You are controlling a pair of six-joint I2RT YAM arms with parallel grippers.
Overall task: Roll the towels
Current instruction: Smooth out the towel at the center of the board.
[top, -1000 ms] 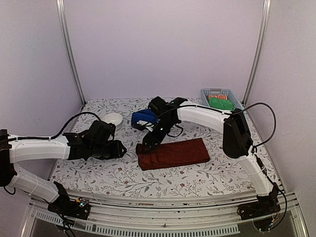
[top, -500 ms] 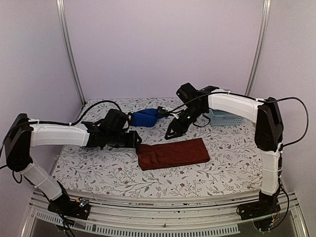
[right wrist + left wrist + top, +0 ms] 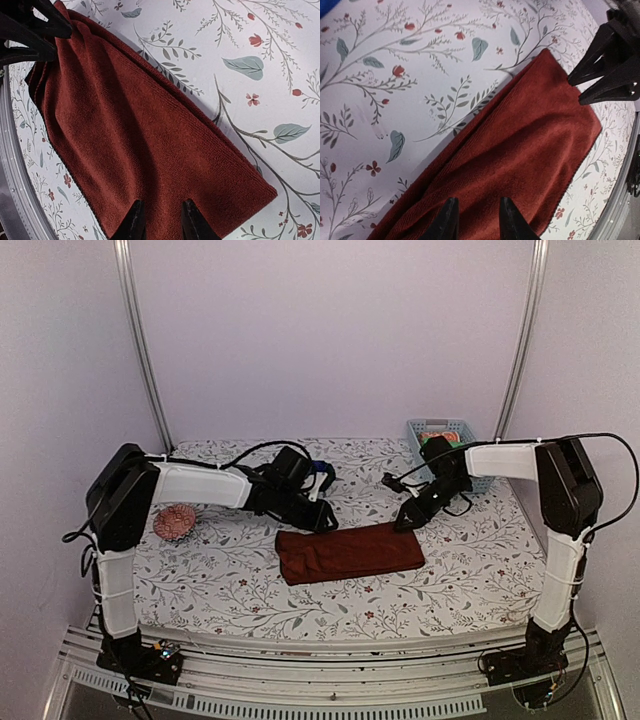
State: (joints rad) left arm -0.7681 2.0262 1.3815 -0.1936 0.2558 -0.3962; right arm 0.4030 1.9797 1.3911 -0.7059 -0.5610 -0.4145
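From above, the red towel (image 3: pixel 350 552) lies flat across the middle of the bench (image 3: pixel 200 590), its long side running left to right. The blue towel (image 3: pixel 322 472) just peeks out behind the left arm, toward the far edge. The left claw (image 3: pixel 322 523) sits at the red towel's far edge, a little left of the middle, and the right claw (image 3: pixel 406 523) at its far right corner.

In the left wrist view, the left claw's jaws stand a little apart over the towel's left half, with flat cloth showing between them. They grip nothing that I can see.

The right wrist view shows the same at the right end: jaws narrowly parted and the cloth unbunched. I cannot tell whether the tips touch the cloth.

The towel looks light, limp and a little fuzzy, so it should pinch easily but sag and shift. It is probably best taken at both corners of one short end, catching every layer, so the roll starts straight.
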